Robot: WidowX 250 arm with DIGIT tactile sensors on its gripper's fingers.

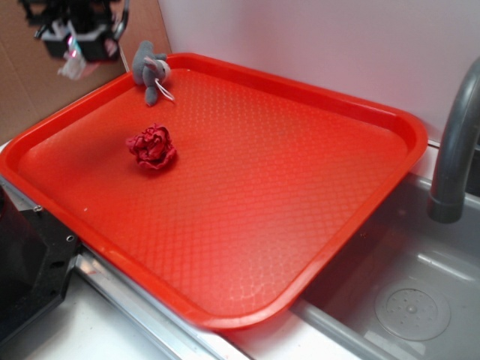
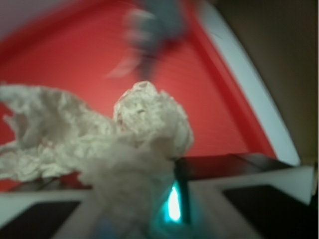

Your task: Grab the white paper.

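Note:
My gripper [image 1: 73, 51] hangs high above the tray's far left corner, shut on the white paper [image 1: 72, 66]. A ragged bit of the paper dangles below the fingers. In the wrist view the white paper [image 2: 134, 144] is a wrinkly wad that fills the space between the jaws, and its tail spreads out to the left. The gripper [image 2: 149, 199] is closed around its lower part, and the red tray [image 2: 75, 64] lies well below. The paper touches nothing else.
On the red tray [image 1: 300, 187] lie a red wrinkly wad [image 1: 153, 146] at mid-left and a small grey plush toy [image 1: 150, 69] [image 2: 154, 30] on the far rim. A grey faucet [image 1: 457, 142] and sink [image 1: 420, 300] are on the right, brown cardboard [image 1: 22, 82] on the left.

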